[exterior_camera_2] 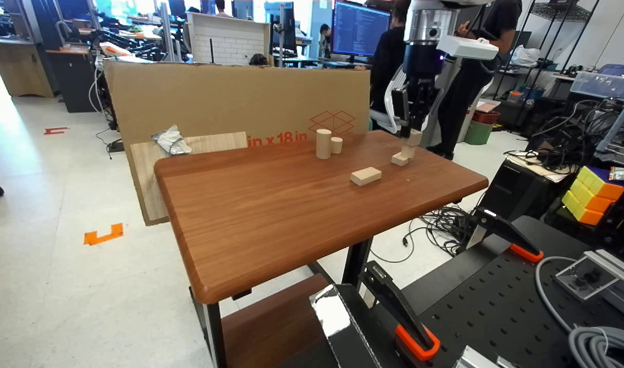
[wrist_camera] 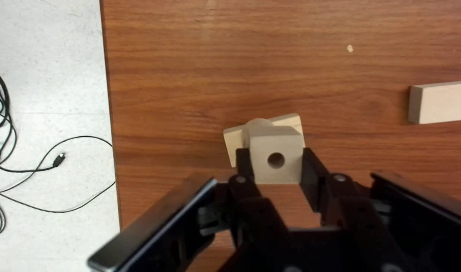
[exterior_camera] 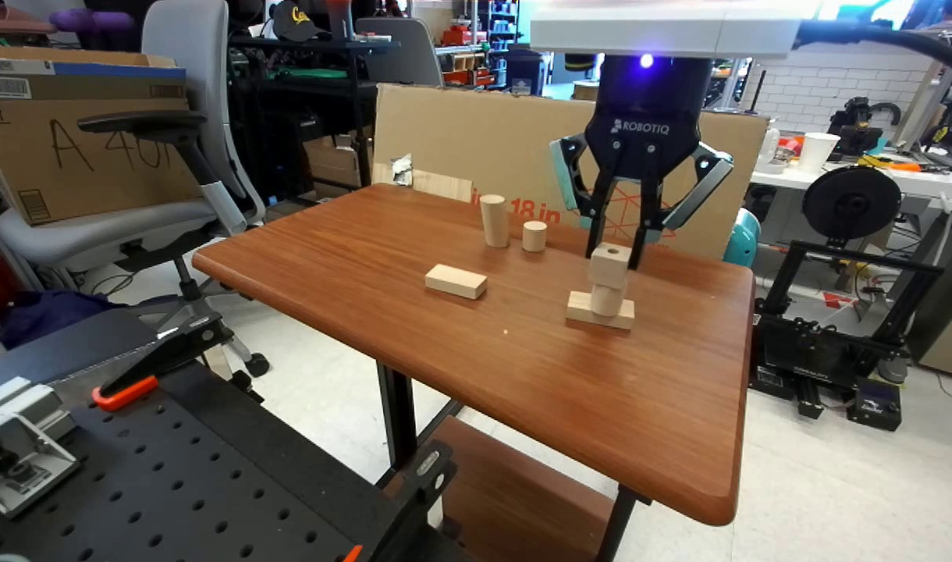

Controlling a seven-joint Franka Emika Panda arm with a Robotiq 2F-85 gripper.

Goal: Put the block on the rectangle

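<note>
The pale wooden block point(exterior_camera: 609, 264), with a hole in its top, is between the fingertips of my gripper point(exterior_camera: 612, 257). In the wrist view the fingers press both sides of the block point(wrist_camera: 276, 172) with no visible gap. Below it is a short wooden cylinder point(exterior_camera: 606, 300) standing on a flat wooden rectangle point(exterior_camera: 579, 305). The block appears to touch the cylinder's top and sits off-centre over it; a small gap cannot be ruled out. A second flat wooden rectangle point(exterior_camera: 456, 282) lies apart on the table, also in the wrist view point(wrist_camera: 444, 102).
A tall wooden cylinder point(exterior_camera: 494, 222) and a short one point(exterior_camera: 534, 236) stand near the table's back edge. A cardboard panel point(exterior_camera_2: 230, 97) stands behind the brown table point(exterior_camera_2: 261, 214). In the wrist view a table edge runs along the left, with floor cables beyond.
</note>
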